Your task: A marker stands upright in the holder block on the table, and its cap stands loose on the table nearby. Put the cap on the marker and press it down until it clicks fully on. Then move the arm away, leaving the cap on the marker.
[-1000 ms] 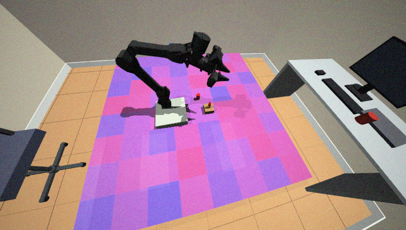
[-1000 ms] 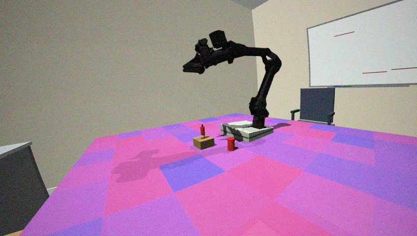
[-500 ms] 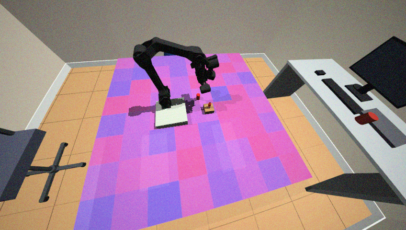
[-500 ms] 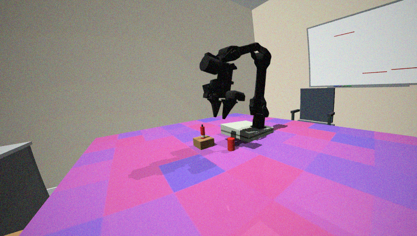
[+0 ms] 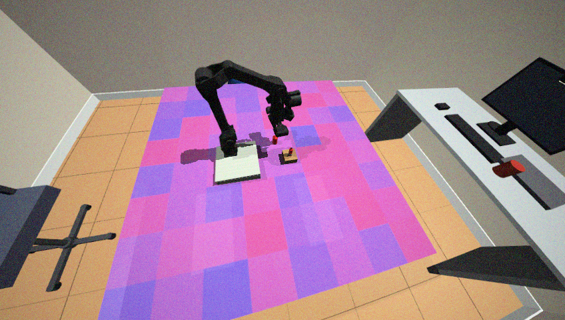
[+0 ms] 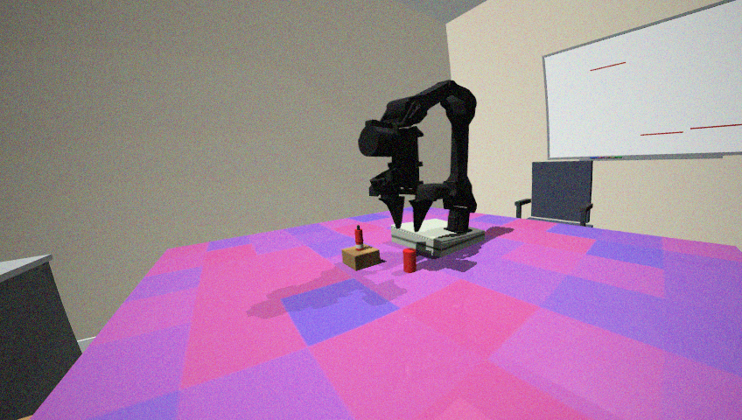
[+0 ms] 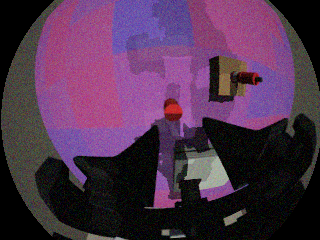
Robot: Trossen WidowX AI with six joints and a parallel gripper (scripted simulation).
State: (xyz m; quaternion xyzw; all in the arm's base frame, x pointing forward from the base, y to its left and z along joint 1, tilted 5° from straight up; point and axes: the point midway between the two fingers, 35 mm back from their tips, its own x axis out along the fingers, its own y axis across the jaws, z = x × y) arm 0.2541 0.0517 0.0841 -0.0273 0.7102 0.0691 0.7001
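A red cap (image 5: 274,139) (image 6: 409,260) (image 7: 173,110) stands upright on the table, apart from the holder. A red marker (image 5: 290,151) (image 6: 359,235) (image 7: 248,78) with a dark tip stands upright in the tan holder block (image 5: 290,158) (image 6: 357,258) (image 7: 225,90), its tip bare. My gripper (image 6: 408,229) (image 7: 180,125) points down with its fingers apart and nothing between them. It hangs above table height near the cap; in the wrist view the cap lies just beyond the gap between the fingertips. In the top view the fingers overlap, just behind the cap.
The arm stands on a pale base box (image 5: 238,168) (image 6: 458,242) (image 7: 202,170) beside the cap and holder. A desk (image 5: 456,119) with a monitor, a keyboard and a red cylinder is at the right of the top view. An office chair (image 6: 562,190) is beyond the table.
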